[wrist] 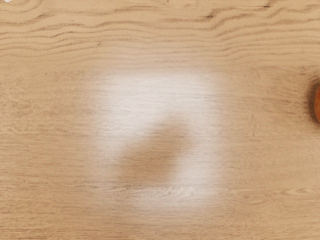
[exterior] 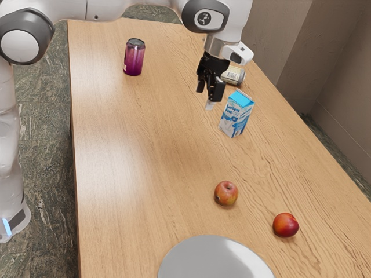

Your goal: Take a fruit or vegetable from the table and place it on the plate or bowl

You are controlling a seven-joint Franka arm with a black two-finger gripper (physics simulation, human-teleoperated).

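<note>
Hanging over the wooden table [exterior: 145, 162], gripper [exterior: 207, 97] a bit open, holding nothing, exterior view has apple [exterior: 226, 193] and red fruit [exterior: 286, 225] near the plate [exterior: 214, 258], wrist view has a shadow on bare wood and an orange-red edge [wrist: 317, 103], stone floor, tan walls.

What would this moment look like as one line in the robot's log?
gripper: open, empty, raised near milk carton | apple, red fruit: on table | plate: empty | pick: not started

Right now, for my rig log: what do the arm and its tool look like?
A glossy white, rounded arm with grey joint caps, one bearing a small round marking, a blue light near its base, and a black two-finger tool.
</note>
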